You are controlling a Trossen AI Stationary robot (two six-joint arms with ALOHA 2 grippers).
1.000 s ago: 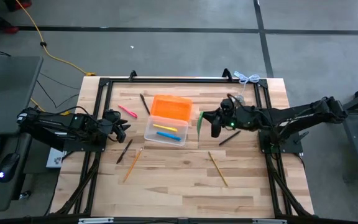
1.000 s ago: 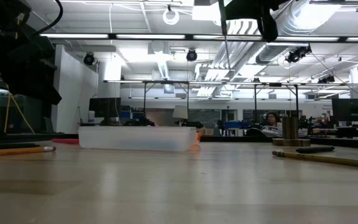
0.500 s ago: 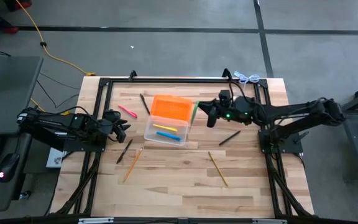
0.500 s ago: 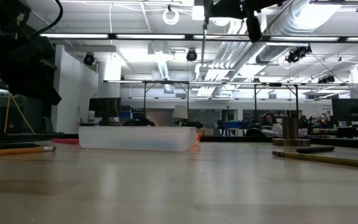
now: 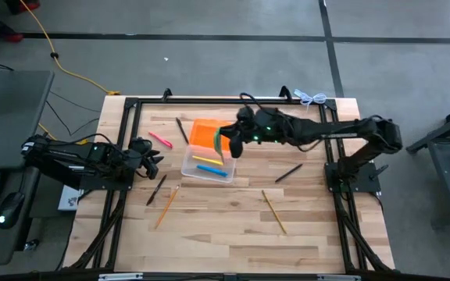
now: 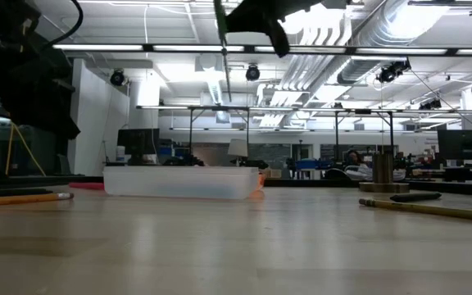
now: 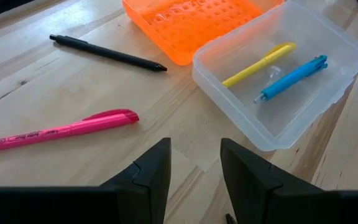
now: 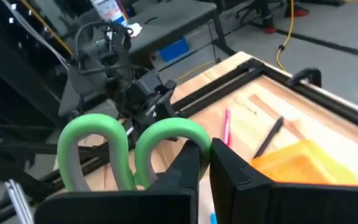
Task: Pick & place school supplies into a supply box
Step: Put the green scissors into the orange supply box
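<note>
High view: right claw [image 5: 226,144], clenched on the scissors [image 5: 219,143] mid-frame, should centre over the supply box [image 5: 208,165] before releasing.

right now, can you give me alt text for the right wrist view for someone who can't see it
The right gripper is shut on the green-handled scissors, their two loop handles standing up before the camera. Beyond lie the supply box's orange lid, a pink pen and a black pen on the wooden table, with the left arm farther off.

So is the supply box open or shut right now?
Open: the supply box shows a yellow pen and blue pen inside, orange lid flipped back.
</note>
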